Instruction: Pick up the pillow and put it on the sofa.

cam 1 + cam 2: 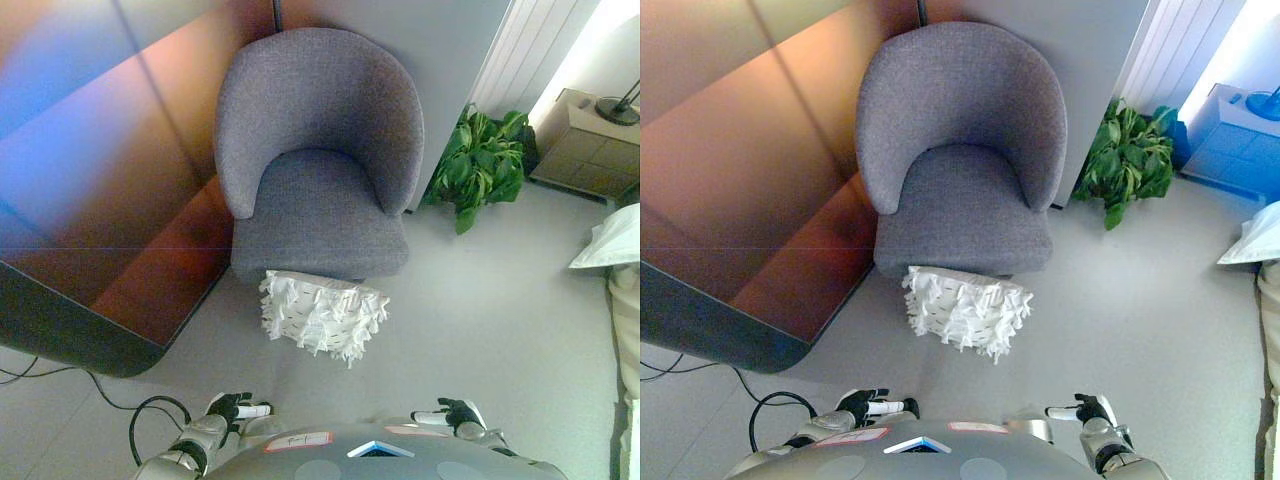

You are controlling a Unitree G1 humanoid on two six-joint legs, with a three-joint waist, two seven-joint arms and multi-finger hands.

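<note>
A white fringed pillow (322, 313) lies on the grey floor, leaning against the front of a grey round-backed armchair (320, 160), which serves as the sofa. Its seat (320, 215) is bare. My left hand (236, 407) and my right hand (452, 412) show at the bottom edge, both low and close to my body, well short of the pillow. Both hands hold nothing, and their fingers look relaxed and straight.
A large dark reddish-brown cabinet or table (110, 200) fills the left side, close to the armchair. A green potted plant (485, 165) stands right of the chair. A beige side cabinet (590, 140) and white bedding (615, 240) lie at the far right.
</note>
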